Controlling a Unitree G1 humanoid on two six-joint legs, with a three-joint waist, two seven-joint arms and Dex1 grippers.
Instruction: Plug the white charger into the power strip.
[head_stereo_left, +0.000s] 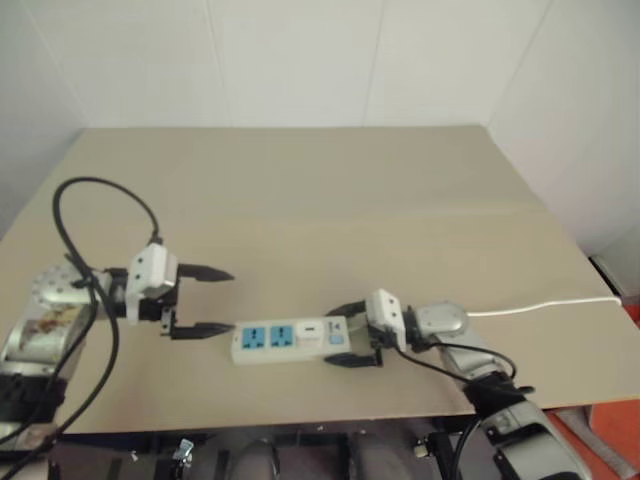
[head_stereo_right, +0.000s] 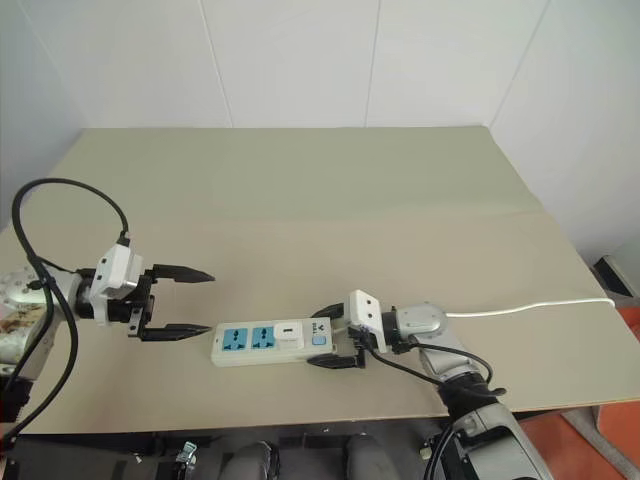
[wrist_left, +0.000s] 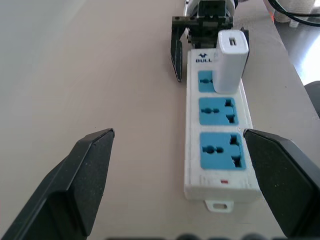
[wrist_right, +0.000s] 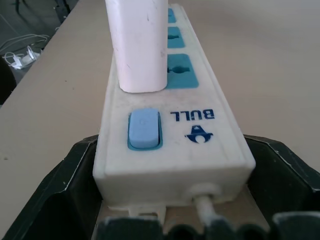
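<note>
The power strip is a white bar with blue socket faces, lying near the table's front edge. The white charger stands upright in the socket beside the strip's blue switch. My left gripper hovers just off the strip's free end, open, nothing between its fingers. My right gripper straddles the switch end, one black finger on each side. A narrow gap shows between finger and strip, so it stands open.
The strip's thin white cord runs right across the beige table to its right edge. A black cable loops above my left arm. White walls stand behind the table. The front table edge lies close below the strip.
</note>
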